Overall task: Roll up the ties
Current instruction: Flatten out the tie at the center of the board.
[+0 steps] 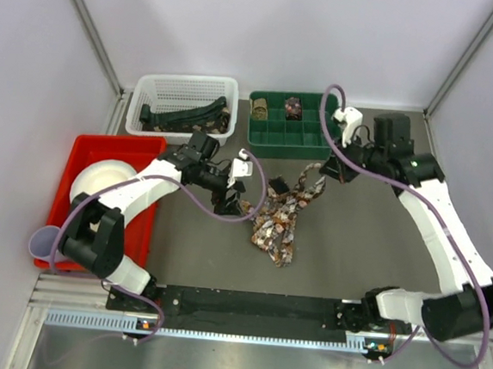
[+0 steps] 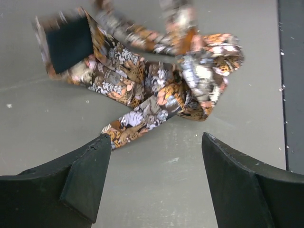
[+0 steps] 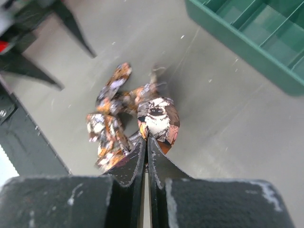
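A brown-red patterned tie [image 1: 280,219] lies crumpled in the middle of the table. My right gripper [image 1: 331,170] is shut on a fold of the tie [image 3: 159,121] and holds it up, the rest hanging down to the heap. My left gripper [image 1: 231,203] is open and empty just left of the heap; in its wrist view the tie [image 2: 156,85] lies ahead of the fingertips [image 2: 97,152]. Dark ties [image 1: 183,114] lie in the white basket [image 1: 183,85]. Rolled ties [image 1: 293,107] sit in the green divided tray [image 1: 278,144].
A red bin [image 1: 73,148] holding a white bowl [image 1: 102,178] stands at the left. A black rail [image 1: 253,306] runs along the near edge. Purple cables loop off both arms.
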Robot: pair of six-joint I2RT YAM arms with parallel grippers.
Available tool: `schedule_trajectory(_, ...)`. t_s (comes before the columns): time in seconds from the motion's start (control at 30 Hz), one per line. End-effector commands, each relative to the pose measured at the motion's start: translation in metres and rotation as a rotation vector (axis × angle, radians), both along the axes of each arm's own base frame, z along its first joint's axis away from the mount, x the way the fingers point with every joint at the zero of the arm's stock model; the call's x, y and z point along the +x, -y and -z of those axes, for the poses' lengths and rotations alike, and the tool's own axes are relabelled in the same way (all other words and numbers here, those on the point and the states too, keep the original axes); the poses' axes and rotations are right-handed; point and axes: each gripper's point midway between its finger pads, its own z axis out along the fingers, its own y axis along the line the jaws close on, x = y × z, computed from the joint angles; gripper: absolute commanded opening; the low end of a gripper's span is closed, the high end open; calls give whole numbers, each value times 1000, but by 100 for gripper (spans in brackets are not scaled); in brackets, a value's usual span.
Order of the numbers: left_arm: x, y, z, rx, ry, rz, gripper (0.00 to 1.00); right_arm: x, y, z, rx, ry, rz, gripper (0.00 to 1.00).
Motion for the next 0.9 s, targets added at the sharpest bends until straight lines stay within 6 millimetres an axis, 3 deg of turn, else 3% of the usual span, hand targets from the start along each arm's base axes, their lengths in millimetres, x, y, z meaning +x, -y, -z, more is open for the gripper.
schedule_trajectory(0.0,26,7,-9,-45,52,-84,80,-55,23,15,-54,-67,23,0)
schedule_trajectory(0.1,18,11,2,-26,16,-13,77,-89,38,30,-76,-134,78,0)
schedule_trajectory(0.17,7,13,18,23,53,91,75,-99,46,33,-91,-153,118,0)
schedule_trajectory(0.27,-7,11,33,64,84,185,75,-120,49,21,-54,-122,114,0)
schedule_trajectory(0.33,-11,15,24,37,77,201,76,-133,40,-4,45,-55,80,0)
schedule_trajectory(0.37,-12,18,17,13,61,196,77,-137,35,-14,97,-54,82,0)
schedule_trajectory(0.47,5,37,-38,-120,24,72,79,-147,15,-43,232,-46,8,0)
schedule_trajectory(0.53,7,47,-85,-233,1,11,82,-140,7,-50,257,-61,-12,0)
schedule_trajectory(0.63,4,46,-126,-306,12,-61,88,-135,-17,-73,333,-7,-89,0)
schedule_trajectory(0.67,15,42,-133,-307,44,-132,88,-126,-28,-83,361,35,-103,0)
schedule_trajectory(0.73,31,23,-152,-334,32,-307,88,-137,-56,-86,371,43,-205,0)
schedule_trajectory(0.77,55,-2,-162,-376,48,-420,88,-132,-74,-86,378,56,-242,0)
schedule_trajectory(0.8,64,-18,-171,-423,-46,-539,88,-132,-87,-85,383,60,-278,0)
schedule_trajectory(0.83,90,-58,-174,-445,-61,-703,86,-147,-108,-85,391,58,-366,0)
schedule_trajectory(0.87,98,-76,-178,-468,-92,-780,86,-144,-131,-76,375,45,-413,0)
